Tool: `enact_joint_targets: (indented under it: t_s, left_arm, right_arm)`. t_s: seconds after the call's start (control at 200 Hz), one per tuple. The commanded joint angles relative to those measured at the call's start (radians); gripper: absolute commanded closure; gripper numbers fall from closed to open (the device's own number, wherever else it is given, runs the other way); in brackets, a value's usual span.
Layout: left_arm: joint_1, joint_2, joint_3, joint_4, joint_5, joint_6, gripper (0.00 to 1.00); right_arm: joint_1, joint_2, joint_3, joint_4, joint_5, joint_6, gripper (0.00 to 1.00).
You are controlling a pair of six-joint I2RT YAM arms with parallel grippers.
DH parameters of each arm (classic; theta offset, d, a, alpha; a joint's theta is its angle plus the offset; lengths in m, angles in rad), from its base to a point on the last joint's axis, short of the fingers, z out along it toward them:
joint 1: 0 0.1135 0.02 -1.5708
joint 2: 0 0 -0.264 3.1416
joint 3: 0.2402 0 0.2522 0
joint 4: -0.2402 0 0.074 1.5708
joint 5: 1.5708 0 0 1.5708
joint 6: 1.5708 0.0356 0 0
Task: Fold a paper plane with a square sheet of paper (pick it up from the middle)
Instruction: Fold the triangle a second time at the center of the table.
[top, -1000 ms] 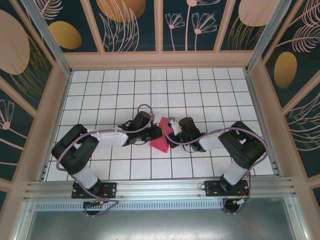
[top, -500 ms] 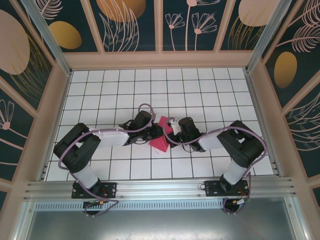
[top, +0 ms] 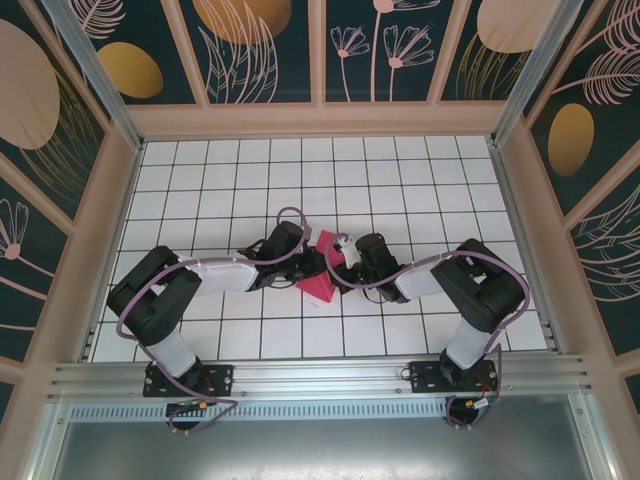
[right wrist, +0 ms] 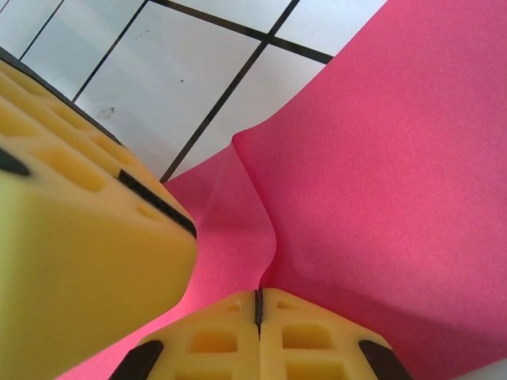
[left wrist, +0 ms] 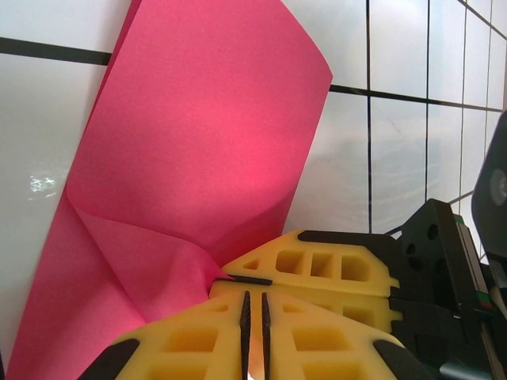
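The right claw (right wrist: pixel 257 310) squeezes tight on the square sheet of paper (left wrist: pixel 198 158), with the left claw partly open beside it, probably to press a fold.

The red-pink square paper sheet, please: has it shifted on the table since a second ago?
No; the red-pink paper sheet lies over the same white grid tiles as before.
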Motion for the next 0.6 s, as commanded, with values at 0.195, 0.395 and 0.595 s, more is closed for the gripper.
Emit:
enact_joint_targets:
  t_s: [0.195,0.395,0.595]
  left_arm:
    - [0.002,0.068,-0.018,0.026,-0.04,-0.024,0.85]
    - [0.002,0.092,-0.028,0.026,-0.063,-0.026,0.86]
    - [0.002,0.124,-0.049,0.015,-0.072,-0.031,0.87]
  right_arm:
    - [0.005,0.042,-0.002,-0.078,0.043,0.003,0.99]
    - [0.005,0.042,0.006,-0.088,0.043,0.004,0.99]
    - [0.005,0.042,0.019,-0.098,0.044,0.013,0.99]
